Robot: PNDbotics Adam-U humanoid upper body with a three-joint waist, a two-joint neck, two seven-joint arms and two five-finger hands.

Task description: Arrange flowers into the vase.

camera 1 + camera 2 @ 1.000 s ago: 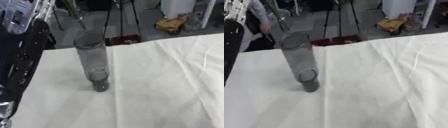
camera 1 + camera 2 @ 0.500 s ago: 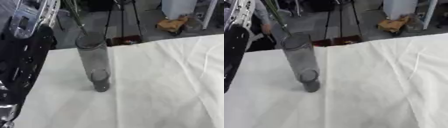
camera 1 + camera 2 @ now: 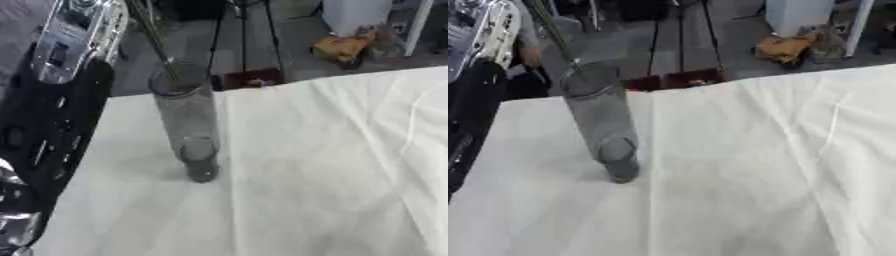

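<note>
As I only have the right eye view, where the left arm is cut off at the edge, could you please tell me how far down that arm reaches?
Observer: In the left eye view the left arm runs down the whole left side and ends in a silver part at the lower-left corner.
Operator: Thank you. Does it touch the vase there?
Observer: No. A strip of white cloth shows between the arm and the vase, down to the base.
Operator: Is the hand on the stem visible?
Observer: No. The stem runs from the vase's mouth out of the top edge, and neither robot hand shows in either view.
</note>
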